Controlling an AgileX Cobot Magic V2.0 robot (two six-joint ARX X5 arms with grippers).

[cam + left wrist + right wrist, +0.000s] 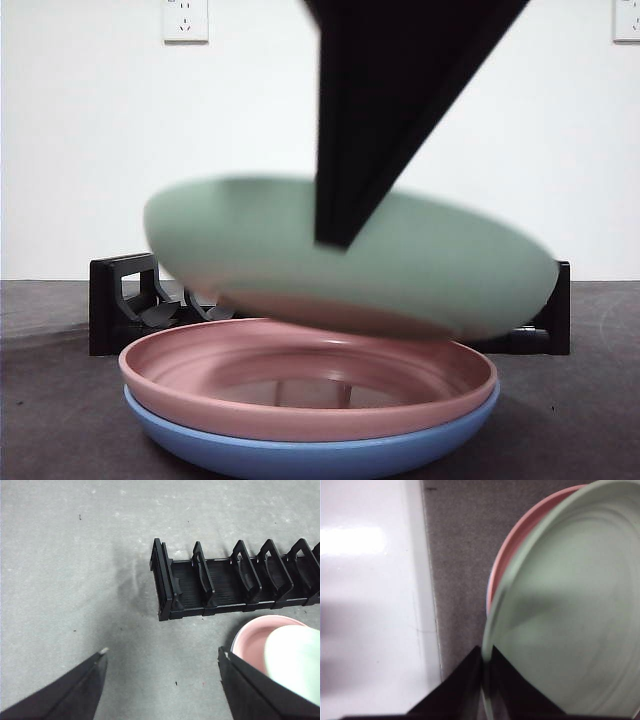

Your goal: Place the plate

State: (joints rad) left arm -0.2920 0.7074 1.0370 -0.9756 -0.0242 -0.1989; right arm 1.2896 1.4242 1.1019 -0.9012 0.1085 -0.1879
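My right gripper (486, 667) is shut on the rim of a pale green plate (570, 615) and holds it tilted in the air. In the front view the green plate (400, 255) hangs just above a pink plate (300, 375) stacked in a blue plate (300, 450), with the dark gripper (340, 235) coming down on it from above. A black slotted plate rack (235, 580) lies behind the stack. My left gripper (162, 665) is open and empty above the bare table, beside the rack's end. The pink plate (255, 640) and green plate (295, 660) show at its side.
The rack (125, 300) shows behind the plates in the front view. A white wall with two sockets (185, 20) stands at the back. A white surface (370, 605) borders the grey table in the right wrist view.
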